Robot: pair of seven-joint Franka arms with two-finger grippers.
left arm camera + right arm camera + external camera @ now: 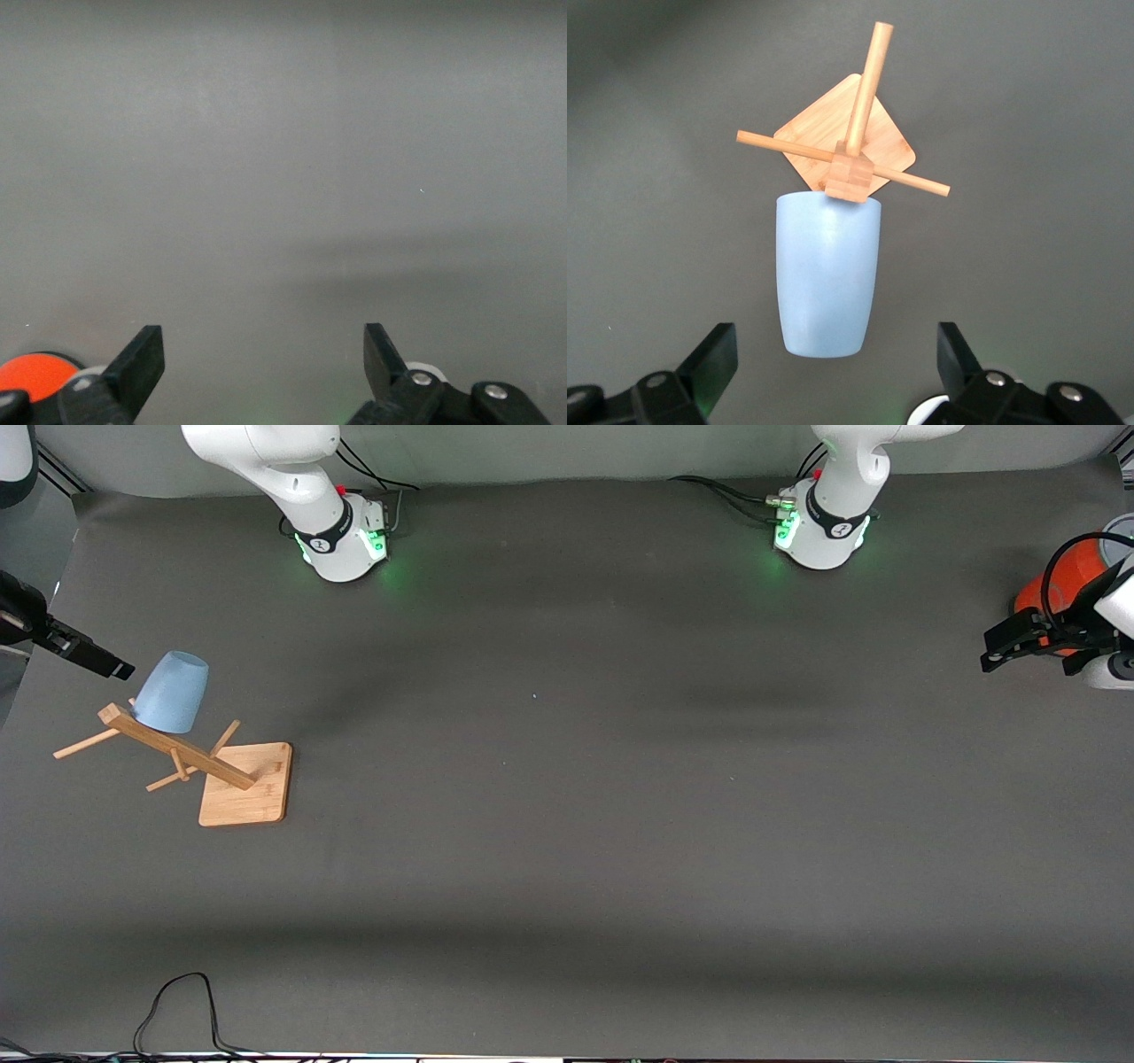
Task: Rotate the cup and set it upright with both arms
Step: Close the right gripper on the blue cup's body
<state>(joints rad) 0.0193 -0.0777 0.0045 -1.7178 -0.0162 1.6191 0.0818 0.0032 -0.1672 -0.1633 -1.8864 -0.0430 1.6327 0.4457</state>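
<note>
The pale blue cup (173, 691) hangs mouth-down and tilted on a peg of a wooden rack (177, 751) at the right arm's end of the table. The narrow base of the cup (828, 274) points at my right gripper (833, 367). That gripper is open, its fingers apart from the cup and nothing between them. In the front view the right gripper (106, 662) hovers just beside the cup's base. My left gripper (988, 651) waits open over the left arm's end of the table. The left gripper (261, 359) holds nothing, with only bare mat under it.
The rack stands on a square wooden base (257, 802) with pegs sticking out sideways. An orange cylinder (1067, 580) stands at the table's edge by the left gripper and shows again, as an orange cylinder (31, 372), in the left wrist view. A black cable (177, 1005) loops along the near edge.
</note>
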